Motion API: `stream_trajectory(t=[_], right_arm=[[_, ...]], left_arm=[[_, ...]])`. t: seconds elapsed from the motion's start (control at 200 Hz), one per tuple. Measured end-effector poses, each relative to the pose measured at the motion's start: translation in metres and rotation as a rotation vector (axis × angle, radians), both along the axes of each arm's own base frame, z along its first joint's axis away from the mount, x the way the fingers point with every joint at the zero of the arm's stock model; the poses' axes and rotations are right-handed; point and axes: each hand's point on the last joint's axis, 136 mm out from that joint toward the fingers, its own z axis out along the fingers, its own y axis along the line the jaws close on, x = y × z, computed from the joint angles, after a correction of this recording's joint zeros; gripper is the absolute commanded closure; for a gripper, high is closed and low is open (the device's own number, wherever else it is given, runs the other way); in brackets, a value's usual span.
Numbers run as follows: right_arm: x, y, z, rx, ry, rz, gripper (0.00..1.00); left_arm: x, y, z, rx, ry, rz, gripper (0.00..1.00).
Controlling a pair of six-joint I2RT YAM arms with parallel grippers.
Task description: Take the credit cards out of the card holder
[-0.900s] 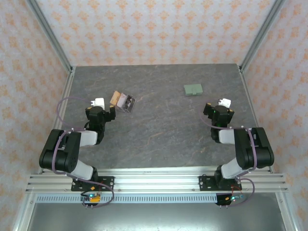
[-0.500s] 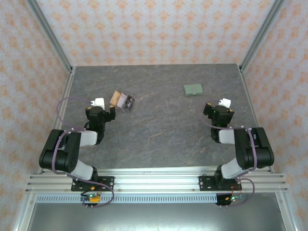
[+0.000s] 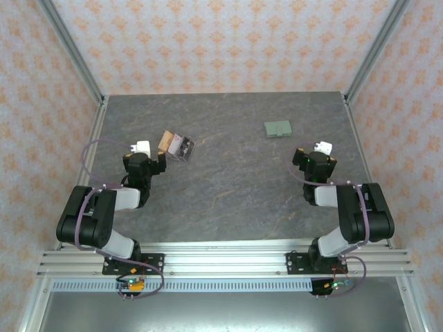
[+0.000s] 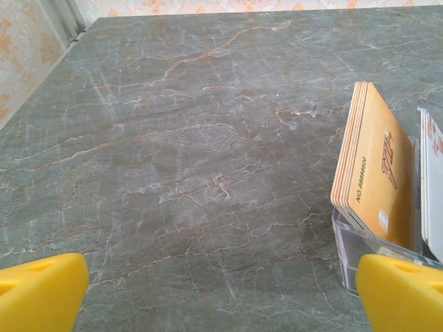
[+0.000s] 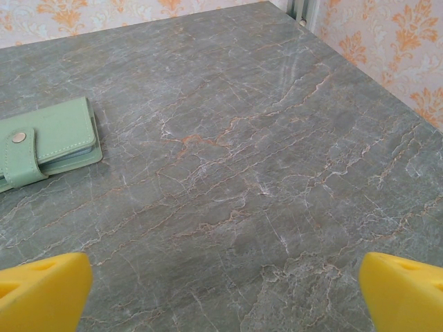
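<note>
From above, my left end effector is mostly hidden under its own wrist. At the wrist camera it is cut down to two yellow fingertips at the bottom corners. They stand wide apart with bare desk between them, holding nothing and touching nothing. Just ahead to their right, the cards stand on edge in a clear stand, a tan-orange stack leaning back. My right-hand fingertip hides the stand's lower corner, and a pale card is sliced off by the frame edge. From above the cards are too small to count. Well apart from them, toward the far right of the desk, the green holder lies flat and shut, its tab snapped over. In my right wrist view the holder runs off the left edge, and I cannot tell what is inside it. My right end effector is also spread wide, yellow tips at the bottom corners over bare desk. It grips nothing, and the holder lies ahead to its left, untouched.
</note>
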Motion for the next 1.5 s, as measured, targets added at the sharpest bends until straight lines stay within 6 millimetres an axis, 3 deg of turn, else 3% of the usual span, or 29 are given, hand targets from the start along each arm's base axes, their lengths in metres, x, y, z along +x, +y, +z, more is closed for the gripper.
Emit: stream_trajectory(t=[0.235, 0.305, 0.651, 0.786, 0.891, 1.066, 1.196, 1.306, 1.501], right_arm=[[-0.002, 0.0, 0.0, 0.0, 0.015, -0.001, 0.01], [-0.004, -0.001, 0.006, 0.002, 0.027, -0.01, 0.01], [0.012, -0.011, 0.127, 0.149, -0.045, -0.145, 0.01], [0.029, -0.003, 0.152, 0.252, 0.013, -0.159, 0.0], [0.048, 0.018, 0.131, 0.357, 0.126, -0.101, 0.06], [0.074, 0.056, 0.058, 0.531, 0.364, -0.046, 0.16], [0.098, 0.076, 0.02, 0.602, 0.472, -0.044, 0.22], [0.123, 0.086, 0.004, 0.631, 0.506, -0.049, 0.24], [0.157, 0.097, -0.005, 0.644, 0.509, -0.048, 0.3]], left_arm=[[-0.001, 0.0, 0.0, 0.001, 0.015, 0.002, 0.0], [-0.002, 0.002, 0.008, 0.004, 0.023, 0.013, 0.0], [-0.013, 0.017, 0.119, -0.096, -0.038, 0.154, 0.0], [-0.024, 0.018, 0.141, -0.175, -0.007, 0.203, 0.0], [-0.037, 0.012, 0.135, -0.237, 0.04, 0.2, 0.0], [-0.051, -0.002, 0.123, -0.332, 0.111, 0.167, 0.0], [-0.055, -0.014, 0.117, -0.384, 0.148, 0.126, 0.0], [-0.057, -0.021, 0.113, -0.416, 0.174, 0.098, 0.0], [-0.059, -0.028, 0.109, -0.451, 0.196, 0.081, 0.0]])
